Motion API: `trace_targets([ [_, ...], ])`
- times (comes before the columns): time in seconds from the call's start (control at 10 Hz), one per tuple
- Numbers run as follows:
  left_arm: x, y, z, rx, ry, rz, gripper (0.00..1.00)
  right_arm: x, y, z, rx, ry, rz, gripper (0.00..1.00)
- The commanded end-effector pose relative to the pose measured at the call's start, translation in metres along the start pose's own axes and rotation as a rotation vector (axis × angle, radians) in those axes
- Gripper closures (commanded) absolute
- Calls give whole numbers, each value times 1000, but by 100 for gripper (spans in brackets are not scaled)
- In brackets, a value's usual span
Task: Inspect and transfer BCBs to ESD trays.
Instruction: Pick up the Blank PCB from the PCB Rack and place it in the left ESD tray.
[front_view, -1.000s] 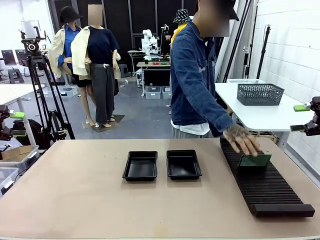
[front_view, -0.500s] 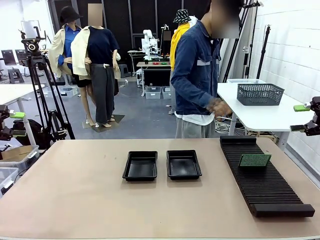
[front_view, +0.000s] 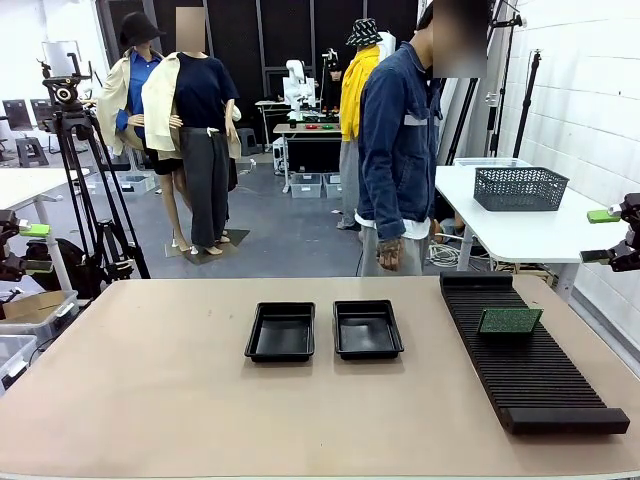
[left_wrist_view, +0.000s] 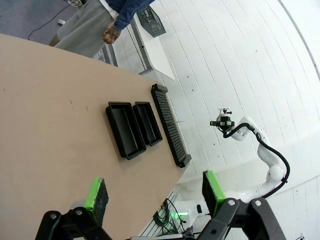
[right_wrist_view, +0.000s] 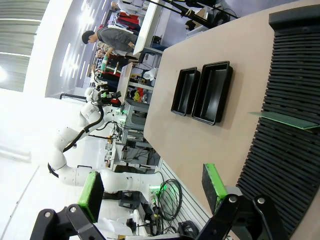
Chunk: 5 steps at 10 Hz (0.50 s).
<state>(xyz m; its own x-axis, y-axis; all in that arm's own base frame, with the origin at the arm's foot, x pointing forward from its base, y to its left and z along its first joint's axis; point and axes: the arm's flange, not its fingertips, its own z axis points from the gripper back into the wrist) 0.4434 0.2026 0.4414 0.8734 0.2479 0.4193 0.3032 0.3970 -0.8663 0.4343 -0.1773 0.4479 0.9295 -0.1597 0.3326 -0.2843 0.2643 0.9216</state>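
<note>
One BCB (front_view: 510, 320) stands ready in the slotted rack (front_view: 540, 385); both ESD trays lie empty at mid-table

The board leans in a rack groove towards the table's (front_view: 150, 400) right side, probably so its upper edge is free to pinch; the left tray (front_view: 281, 345) and right tray (front_view: 367, 340) lie just apart, rims up to receive it; left gripper (left_wrist_view: 155, 195) and right gripper (right_wrist_view: 151, 191) hang wide open, holding nothing, off either table end; the person's hand (front_view: 390, 253) hangs behind the far edge, leaving bare tabletop between rack and trays
</note>
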Motion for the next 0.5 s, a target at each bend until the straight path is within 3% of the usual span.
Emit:
trace_targets([
  [0.0, 0, 0, 2, 0, -4, 0, 0, 0, 0, 0, 0, 0, 0, 0],
  [0.2, 0, 0, 2, 0, -4, 0, 0, 19, 6, -10, -46, 14, 21, 0],
  [0.4, 0, 0, 2, 0, -4, 0, 0, 43, 16, -22, -188, 49, 92, 0],
])
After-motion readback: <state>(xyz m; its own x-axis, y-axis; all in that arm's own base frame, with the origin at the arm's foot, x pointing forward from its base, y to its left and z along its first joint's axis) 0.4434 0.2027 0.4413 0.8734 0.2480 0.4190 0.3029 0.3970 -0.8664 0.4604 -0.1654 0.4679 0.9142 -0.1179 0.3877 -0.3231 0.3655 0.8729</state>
